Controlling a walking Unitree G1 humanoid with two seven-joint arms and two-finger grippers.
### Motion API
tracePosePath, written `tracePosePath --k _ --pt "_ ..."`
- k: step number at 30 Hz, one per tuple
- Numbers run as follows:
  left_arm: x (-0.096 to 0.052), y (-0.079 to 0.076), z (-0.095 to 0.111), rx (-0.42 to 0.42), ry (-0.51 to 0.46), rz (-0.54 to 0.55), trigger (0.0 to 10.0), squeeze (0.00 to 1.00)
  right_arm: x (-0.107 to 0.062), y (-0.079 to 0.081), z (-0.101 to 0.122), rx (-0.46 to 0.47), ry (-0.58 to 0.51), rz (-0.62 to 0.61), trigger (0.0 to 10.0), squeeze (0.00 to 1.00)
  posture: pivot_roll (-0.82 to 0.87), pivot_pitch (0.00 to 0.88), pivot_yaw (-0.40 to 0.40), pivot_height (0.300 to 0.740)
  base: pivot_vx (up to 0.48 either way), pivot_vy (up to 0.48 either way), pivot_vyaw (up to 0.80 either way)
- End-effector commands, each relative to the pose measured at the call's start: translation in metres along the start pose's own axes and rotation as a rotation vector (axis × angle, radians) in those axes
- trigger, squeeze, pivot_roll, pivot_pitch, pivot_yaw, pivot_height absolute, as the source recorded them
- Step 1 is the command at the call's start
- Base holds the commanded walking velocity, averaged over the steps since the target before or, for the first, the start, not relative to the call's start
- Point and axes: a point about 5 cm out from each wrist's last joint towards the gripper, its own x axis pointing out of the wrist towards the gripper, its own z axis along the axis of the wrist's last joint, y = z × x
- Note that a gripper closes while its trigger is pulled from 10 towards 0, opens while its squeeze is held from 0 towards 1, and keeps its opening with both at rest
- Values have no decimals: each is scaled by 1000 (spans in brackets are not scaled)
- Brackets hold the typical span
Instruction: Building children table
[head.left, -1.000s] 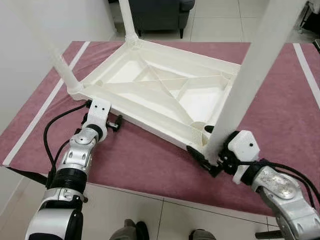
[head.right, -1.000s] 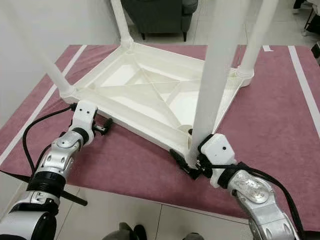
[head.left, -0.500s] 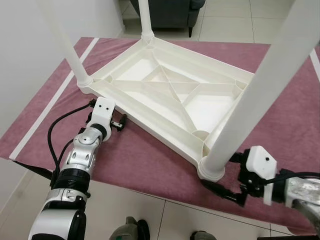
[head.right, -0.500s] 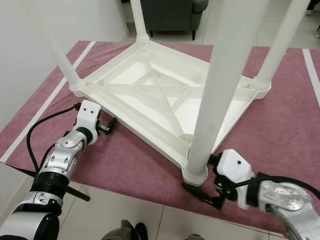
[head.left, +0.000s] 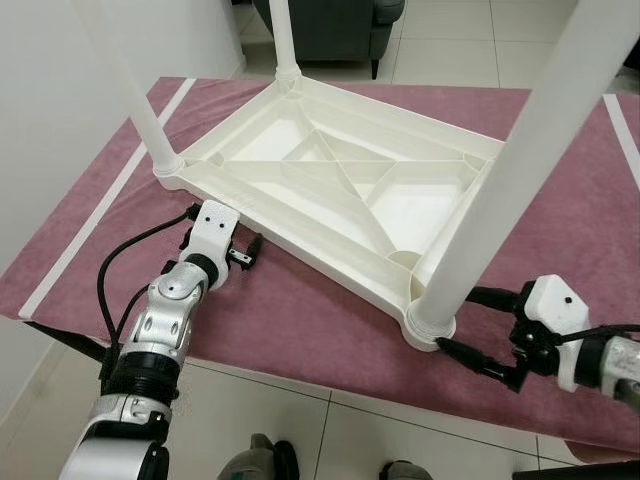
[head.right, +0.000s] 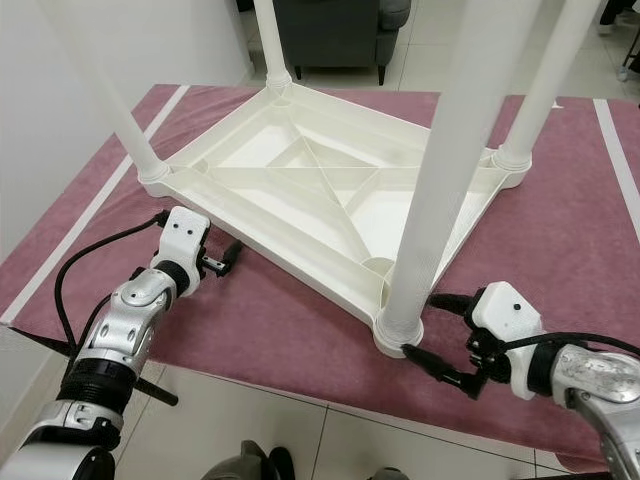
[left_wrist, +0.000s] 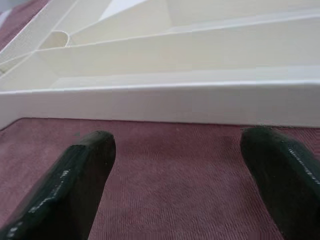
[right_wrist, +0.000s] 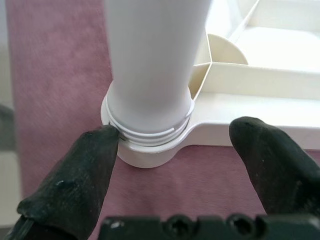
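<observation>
Four legs stand up from the upturned white table (head.left: 330, 180) lying on the maroon cloth (head.left: 300, 320). Left gripper (left_wrist: 175, 180), spread wide and empty, faces the table's near-left edge. Right gripper (head.right: 440, 335), also wide and empty, flanks the socket of the table's near-right leg (head.right: 440, 190).

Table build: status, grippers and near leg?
Right gripper open, fingers either side of near leg's base, threads showing at its socket. Left gripper open, empty, beside upturned table rim on the cloth. Nothing in the way.

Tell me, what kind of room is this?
Probably a living room in a home: a dark armchair on pale floor tiles, and a maroon-covered work table where an upturned white children's table is being assembled.
</observation>
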Motion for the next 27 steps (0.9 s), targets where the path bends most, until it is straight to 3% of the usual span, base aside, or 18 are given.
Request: tracePosePath --k 1,7,15,16,19,20,22,27 --pt "-5 2 -3 4 20 -1 10000 0 -5 -4 -14 -5 88 -17 10000 0 -99 119 159 740 0 0 0" --pt "-9 -1 -1 3 6 -11 10000 0 -13 -2 -28 -21 182 54 10000 0 -93 114 152 740 0 0 0" --pt "-19 -9 7 37 -48 -72 10000 0 -28 -11 -45 5 263 -10 10000 0 -86 108 150 740 0 0 0" --pt "-19 -9 10 36 -53 -75 10000 0 -28 -25 -48 -17 266 -111 10000 0 -87 106 152 740 0 0 0" --pt "-19 -8 12 36 -57 -76 10000 0 -27 -34 -49 -33 265 -184 10000 0 -87 106 152 740 0 0 0" --pt "-17 -10 15 30 -66 -81 10000 0 -21 -50 -45 -51 232 -311 10000 0 -87 106 157 740 0 0 0" --pt "-13 -12 20 17 -76 -89 10000 0 -10 -68 -36 -68 174 -450 10000 0 -88 108 159 740 0 0 0" --pt "-8 -15 25 -4 -83 -98 10000 0 7 -86 -22 -95 101 -573 10000 0 -84 109 160 740 0 0 0"
